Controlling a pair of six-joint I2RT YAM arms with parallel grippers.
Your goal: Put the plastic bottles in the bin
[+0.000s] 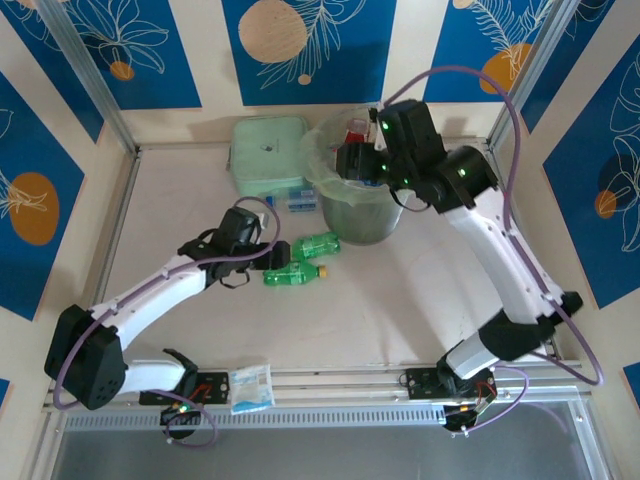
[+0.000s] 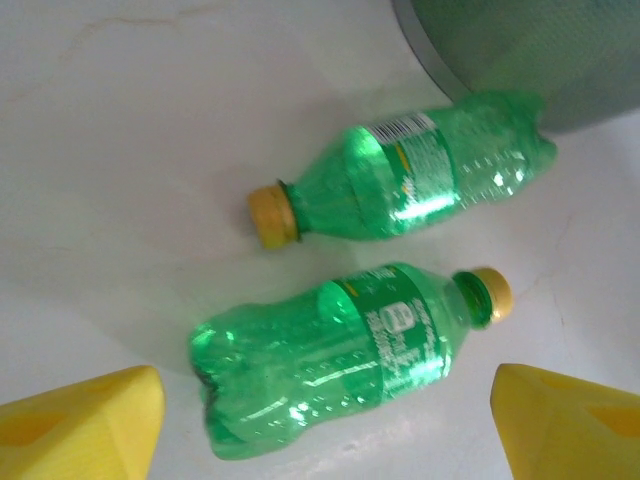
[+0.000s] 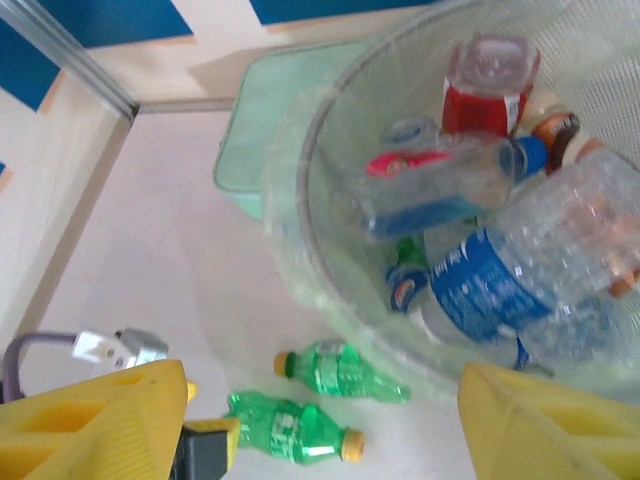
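Fingertips of the left gripper stand wide apart with nothing held, both cut off by the lower edge of the left wrist view. The nearer green bottle lies on its side on the table just ahead of the gap. Its base is toward the left finger and its yellow cap toward the right, and it touches neither. Beyond it, the farther green bottle lies the other way round, its base close against the wall of the bin; whether they touch I cannot tell.

Further right, the right gripper hangs over the bin, fingers spread and empty. Inside lie a clear blue-labelled bottle, another clear bottle and a red-labelled bottle. The rest of the heap is blurred and overlapped, so I cannot count it. A flat pale green box sits to the left of the bin, partly hidden by its rim.
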